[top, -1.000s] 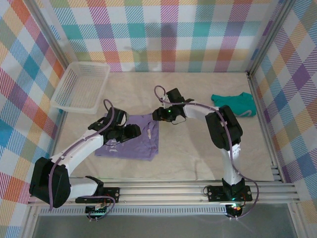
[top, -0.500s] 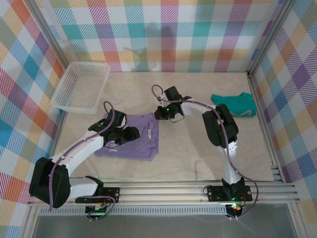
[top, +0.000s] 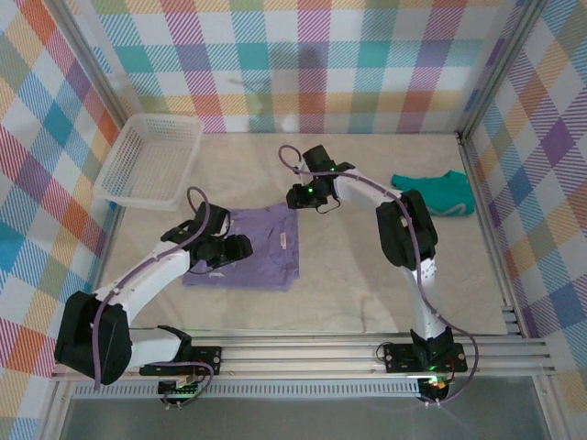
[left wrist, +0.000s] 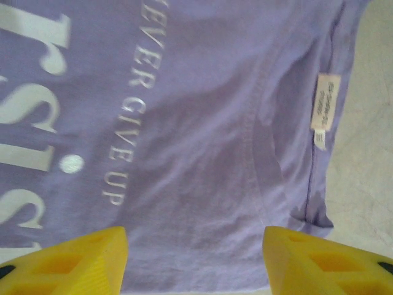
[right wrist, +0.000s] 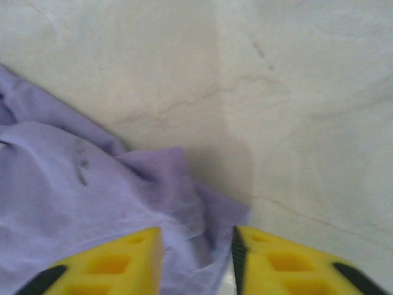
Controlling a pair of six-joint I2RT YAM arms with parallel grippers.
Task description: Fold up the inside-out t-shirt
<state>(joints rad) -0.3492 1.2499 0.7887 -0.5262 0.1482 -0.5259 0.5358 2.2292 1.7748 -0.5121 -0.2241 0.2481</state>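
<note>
Top external | lavender t-shirt (top: 261, 261) flat, label showing | left gripper (left wrist: 195, 249), right gripper (right wrist: 196, 258) jaws apart

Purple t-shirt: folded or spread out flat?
Partly folded: the t-shirt lies as a compact rough rectangle on the table, no sleeves sticking out, its label exposed near one edge.

White basket (top: 149, 162), teal garment (top: 434, 193)

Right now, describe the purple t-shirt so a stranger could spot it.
On the pale table, look left of centre, just in front of the white basket. The t-shirt lies flat there: lavender, with white lettering and a small neck label, unlike the smaller teal garment bunched by the right wall.
</note>
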